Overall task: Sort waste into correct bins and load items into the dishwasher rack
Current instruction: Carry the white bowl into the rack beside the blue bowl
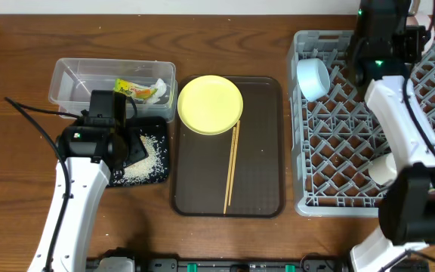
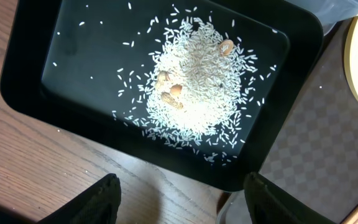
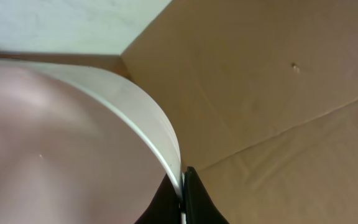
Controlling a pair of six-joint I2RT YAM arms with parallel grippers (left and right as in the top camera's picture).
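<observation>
Right fingers (image 3: 199,200) pinch the pink bowl (image 3: 61,143) by its rim.

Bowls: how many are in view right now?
3. Blue bowl tipped on its side in the rack's far corner nearest the tray; white bowl loose in the rack; pink bowl pinched at its rim by the right claw. More may be hidden behind that arm.

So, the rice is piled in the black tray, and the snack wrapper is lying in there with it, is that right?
Not quite. The rice is indeed piled in the black tray, but the snack wrapper is not with it: it lies in the clear tub next to that tray, as the overhead view shows.
</observation>
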